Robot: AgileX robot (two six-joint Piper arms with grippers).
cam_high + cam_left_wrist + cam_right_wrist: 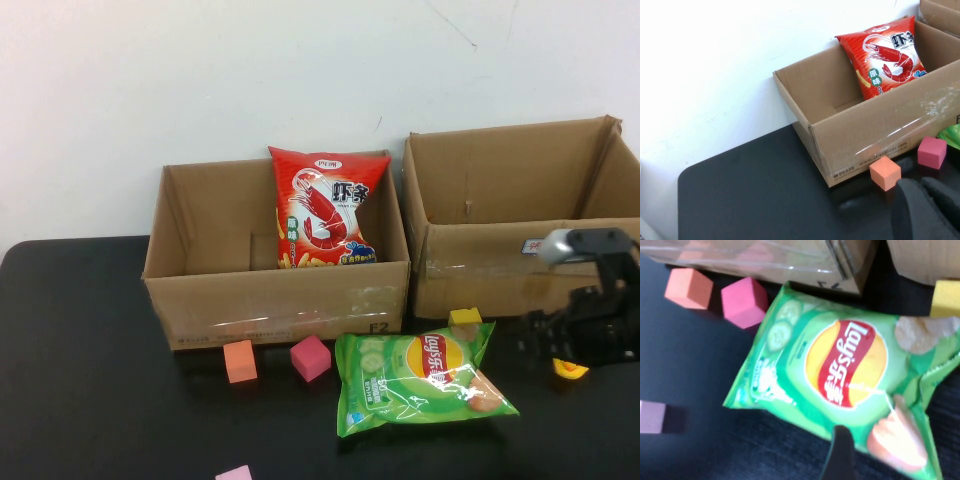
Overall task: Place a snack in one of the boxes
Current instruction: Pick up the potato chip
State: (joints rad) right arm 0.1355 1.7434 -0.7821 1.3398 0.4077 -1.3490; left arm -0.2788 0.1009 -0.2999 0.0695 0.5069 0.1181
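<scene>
In the high view, a black worktop (90,400) filled the lower frame beneath a white wall. Two open brown cardboard boxes stood side by side at mid-frame: the left cardboard box (275,300) and the right cardboard box (520,270). A red shrimp-cracker bag (325,210) stood upright inside the left box, leaning on its back wall. On the worktop just in front of the boxes, at lower centre, lay a green Lay's crisp bag (420,382), flat and outside both boxes. An orange foam cube (240,361) and a magenta foam cube (310,357) sat left of it, a yellow foam cube (465,318) touched its upper edge, and a pale pink block (234,473) showed at the bottom edge. The right gripper (545,335) hung at the right of the frame, near the green bag's right end; whether its jaws were spread or closed could not be told. A small yellow object (570,369) peeked from beneath it.

In the left wrist view, the left gripper (927,210) appeared as a dark shape at lower right, above the worktop, well apart from the snacks; its jaws' state could not be told. The left box, red bag, orange cube and magenta cube were visible.

In the right wrist view, the green bag filled the centre, with one dark finger (840,455) over its lower edge.
</scene>
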